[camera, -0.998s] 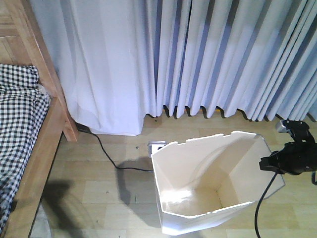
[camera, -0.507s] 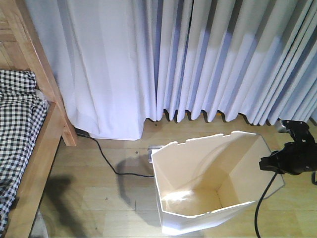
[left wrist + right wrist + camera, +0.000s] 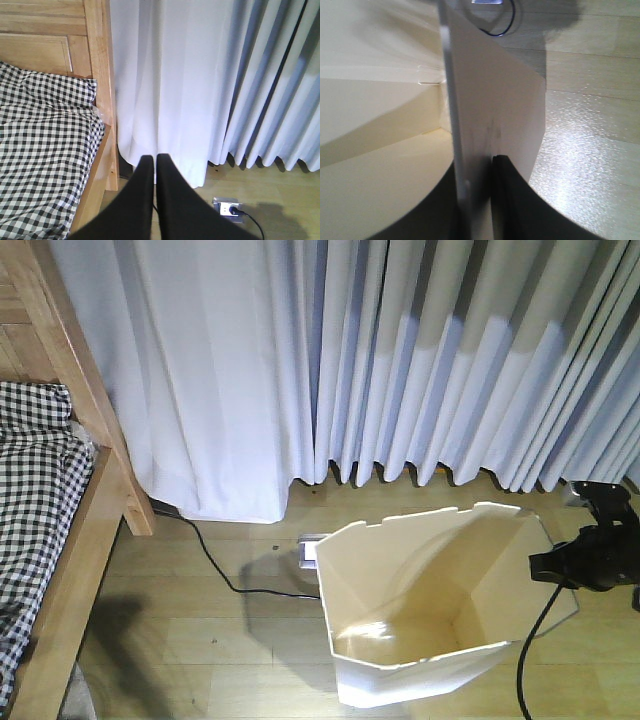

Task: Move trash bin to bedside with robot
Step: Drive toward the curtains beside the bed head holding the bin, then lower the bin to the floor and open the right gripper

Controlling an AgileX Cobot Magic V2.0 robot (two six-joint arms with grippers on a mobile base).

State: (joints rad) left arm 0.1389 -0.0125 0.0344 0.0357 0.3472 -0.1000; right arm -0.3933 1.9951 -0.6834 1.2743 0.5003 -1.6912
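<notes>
The white trash bin [image 3: 400,570] is held tilted above the wooden floor at the lower right of the front view, its cream inside showing. My right gripper [image 3: 553,567] is at its right rim. In the right wrist view the right gripper [image 3: 477,200] is shut on the bin's wall [image 3: 490,90], with one finger inside and one outside. The bed [image 3: 40,500], with a light wooden frame and a checked cover, is at the far left, well apart from the bin. My left gripper [image 3: 153,159] is shut on nothing and points at the bed frame [image 3: 102,100] and the curtain.
Pale curtains [image 3: 400,360] hang to the floor across the back. A floor socket [image 3: 310,545] lies just behind the bin, also seen as the socket [image 3: 226,206] in the left wrist view. A black cable [image 3: 215,560] runs from it towards the bed's corner post [image 3: 135,500].
In the front view the bin and the right gripper have shifted slightly right. The curtain hem and the floor have slid a little lower, and the bed edges left.
</notes>
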